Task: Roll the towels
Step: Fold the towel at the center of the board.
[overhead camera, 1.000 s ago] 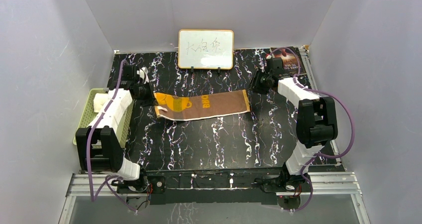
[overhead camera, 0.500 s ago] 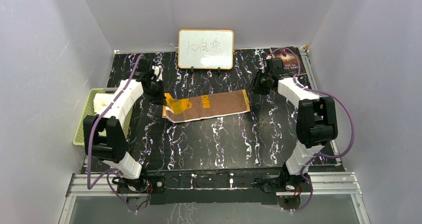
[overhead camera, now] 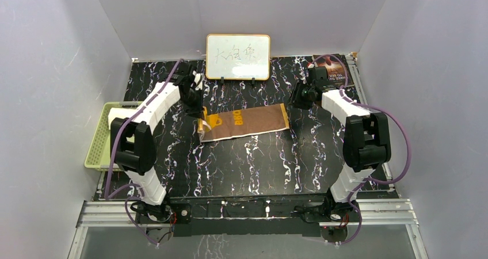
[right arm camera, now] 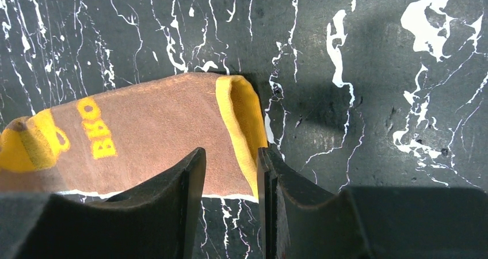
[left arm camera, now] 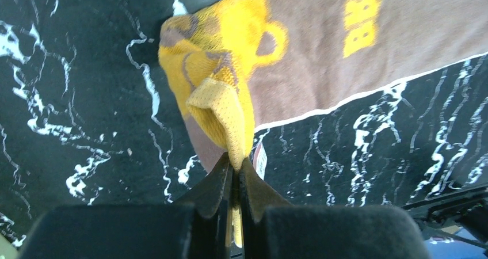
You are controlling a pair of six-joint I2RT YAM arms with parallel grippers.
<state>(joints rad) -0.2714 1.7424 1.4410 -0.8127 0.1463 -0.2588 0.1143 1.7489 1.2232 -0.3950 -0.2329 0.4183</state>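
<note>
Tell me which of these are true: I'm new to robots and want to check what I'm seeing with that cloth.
1. The left gripper is pinching one end of the cloth. True.
2. The right gripper is clamped shut on the other end. False: the right gripper is open, over the yellow hem.
3. The cloth lies inside the green basket. False: it lies on the black marbled table; the basket stands off at the left edge.
4. A whiteboard stands at the far side of the table, behind the cloth. True.
</note>
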